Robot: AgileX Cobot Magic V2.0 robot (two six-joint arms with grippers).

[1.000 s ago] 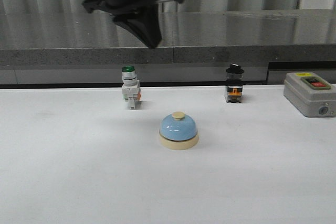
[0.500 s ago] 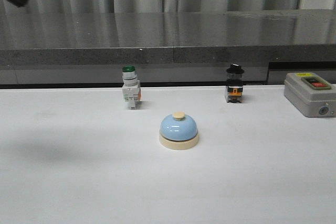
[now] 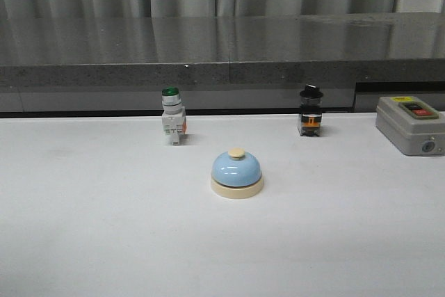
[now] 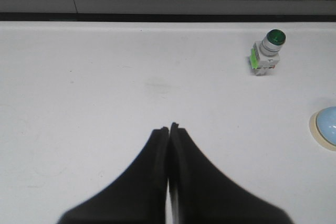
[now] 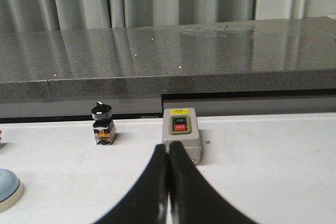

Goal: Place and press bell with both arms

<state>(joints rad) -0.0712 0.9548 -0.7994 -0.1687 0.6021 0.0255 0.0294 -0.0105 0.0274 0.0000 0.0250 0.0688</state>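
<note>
Over the tabletop (image 3: 83,241) the front view is now free of arms; a second ago a dark arm hung above the green switch (image 3: 172,124), then it drew off leftward. The bell (image 3: 236,174) sits upright mid-tabletop, untouched, so I judge it placed and probably pressed, both arms pulled back. Left gripper (image 4: 169,129) and right gripper (image 5: 168,148) are both closed, empty. Count: one bell, one green switch, one black knob switch (image 3: 310,111), one grey box (image 3: 410,124).

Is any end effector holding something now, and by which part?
Nothing is held. The left end effector and right end effector are shut and empty; the bell sits free.
</note>
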